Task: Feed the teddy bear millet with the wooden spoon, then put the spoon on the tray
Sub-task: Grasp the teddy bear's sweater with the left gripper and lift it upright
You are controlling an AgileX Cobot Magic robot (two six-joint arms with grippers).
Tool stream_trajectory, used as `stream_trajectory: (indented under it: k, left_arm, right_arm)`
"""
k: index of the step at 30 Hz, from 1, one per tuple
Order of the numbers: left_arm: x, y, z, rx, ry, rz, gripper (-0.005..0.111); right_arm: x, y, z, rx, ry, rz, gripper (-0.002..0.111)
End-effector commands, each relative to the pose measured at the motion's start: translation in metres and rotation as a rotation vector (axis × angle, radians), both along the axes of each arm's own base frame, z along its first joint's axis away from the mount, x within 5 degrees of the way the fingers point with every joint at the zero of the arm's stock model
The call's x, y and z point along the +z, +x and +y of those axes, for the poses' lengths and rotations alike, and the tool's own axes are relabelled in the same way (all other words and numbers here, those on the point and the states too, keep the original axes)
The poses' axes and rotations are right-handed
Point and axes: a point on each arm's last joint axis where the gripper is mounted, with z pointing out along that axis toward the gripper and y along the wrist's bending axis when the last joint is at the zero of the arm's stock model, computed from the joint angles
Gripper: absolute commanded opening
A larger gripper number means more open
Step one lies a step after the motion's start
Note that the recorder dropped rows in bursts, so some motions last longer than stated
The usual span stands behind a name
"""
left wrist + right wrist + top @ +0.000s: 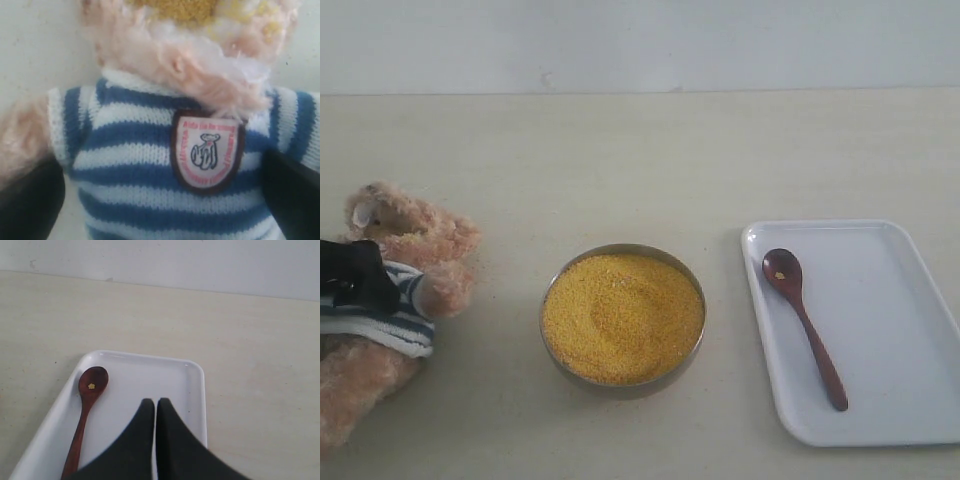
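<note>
Teddy bear (420, 245) between open left jaws, right jaws clenched empty, wooden spoon (810, 335) on tray (890, 320), millet (622, 318) between

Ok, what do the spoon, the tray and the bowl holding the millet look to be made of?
Wooden spoon: wood, going by the dark reddish-brown colour, with a smooth, faintly glossy finish. Tray: probably plastic, plain white and glossy, with soft moulded corners. Bowl: looks like thin metal, its grey rim showing a dull sheen.
</note>
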Motion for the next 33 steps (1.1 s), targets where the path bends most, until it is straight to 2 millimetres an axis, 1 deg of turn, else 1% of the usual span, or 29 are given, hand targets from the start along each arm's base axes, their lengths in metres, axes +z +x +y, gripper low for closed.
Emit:
stream_trajectory:
  k: [1, 5, 12, 19, 21, 23, 27, 33]
  left_arm:
    - [-0.008, -0.002, -0.004, -0.031, -0.026, 0.060, 0.102]
    - [-0.006, -0.002, -0.006, -0.064, -0.045, 0.046, 0.102]
    - [0.010, -0.004, -0.010, -0.094, -0.086, 0.031, 0.102]
    - [0.011, -0.008, -0.016, -0.117, -0.106, 0.071, 0.102]
    - [0.010, -0.010, -0.022, -0.149, -0.100, 0.079, 0.102]
    - [0.008, -0.011, -0.025, -0.198, -0.059, 0.075, 0.102]
    - [0.001, -0.013, -0.023, -0.163, 0.035, 0.072, 0.102]
    - [-0.014, -0.014, -0.030, -0.181, 0.036, 0.122, 0.102]
  right_arm:
    - [0.000, 0.000, -0.001, -0.007, -0.007, -0.015, 0.001]
    - [0.000, 0.000, -0.001, -0.007, -0.007, -0.015, 0.001]
    - [0.000, 0.000, -0.001, -0.007, -0.007, -0.015, 0.001]
    - [0.000, 0.000, -0.001, -0.007, -0.007, -0.015, 0.001]
    - [0.000, 0.000, -0.001, -0.007, -0.007, -0.015, 0.001]
    - [0.000, 0.000, -0.001, -0.007, -0.007, -0.015, 0.001]
    - [0.000, 0.000, -0.001, -0.007, -0.007, -0.015, 0.001]
    - [0.000, 0.000, -0.001, -0.007, -0.007, -0.015, 0.001]
